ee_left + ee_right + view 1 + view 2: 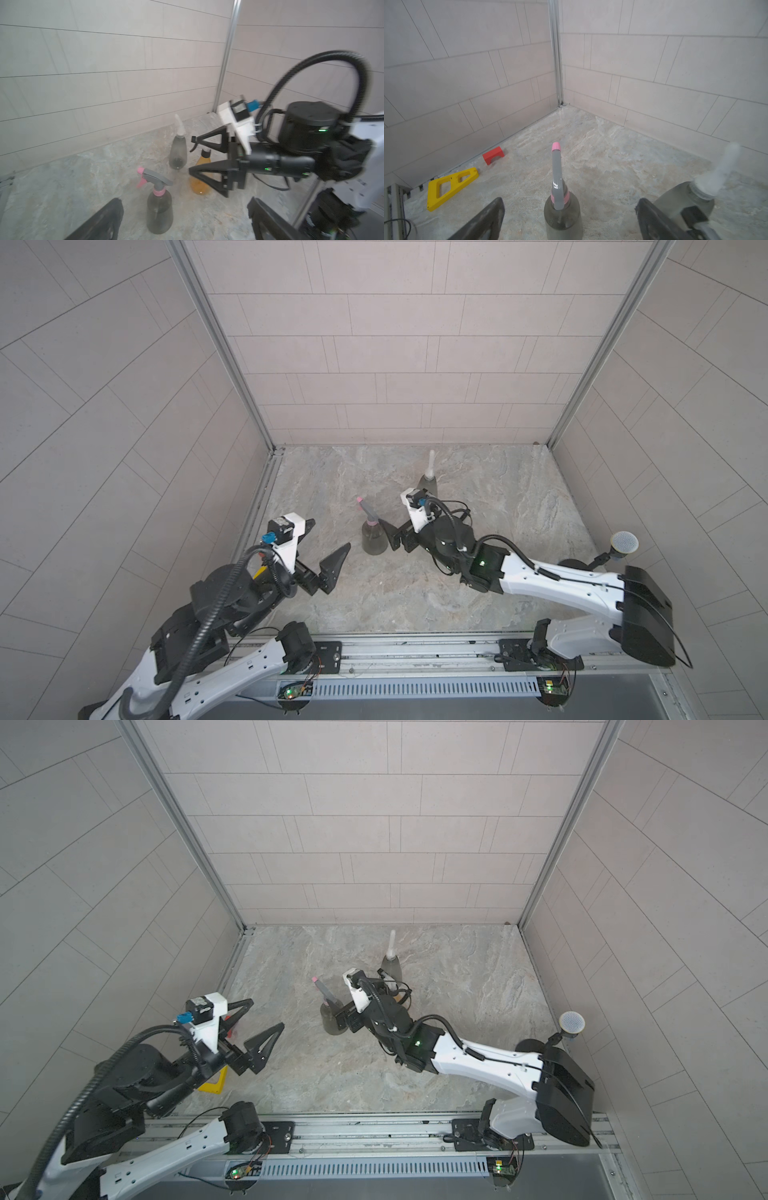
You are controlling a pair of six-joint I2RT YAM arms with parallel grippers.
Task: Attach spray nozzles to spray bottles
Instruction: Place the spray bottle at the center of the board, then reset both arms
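- Pink-and-grey nozzle (556,176) sat on a smoky grey bottle (562,218) that stood upright on the tabletop (498,510). The bottle's long axis ran vertical, and the spout pointed away from the right arm.
- That bottle stood straight ahead of the right gripper (191,154) and close to it, lined up with the gap between the jaws in the right wrist view. Whether it was inside the gap or just beyond the tips could not be told.
- The right gripper's jaws were spread wide and clamped on nothing.
- 2 more bottles stood near. A second grey bottle (428,486) with a white nozzle (431,464) stood farther back. An amber bottle (199,182) wore a black nozzle (205,152) and was largely hidden under the right arm in both top views.
- All 3 bottles appeared to carry nozzles, so the task looked close to done. How tight each collar sat could not be told.
- The right arm was by far the nearer. The left gripper (329,535) hovered well apart, with its jaws wide and empty.
- Any further grasp would probably depend on closing around the narrow neck without tipping the bottle.
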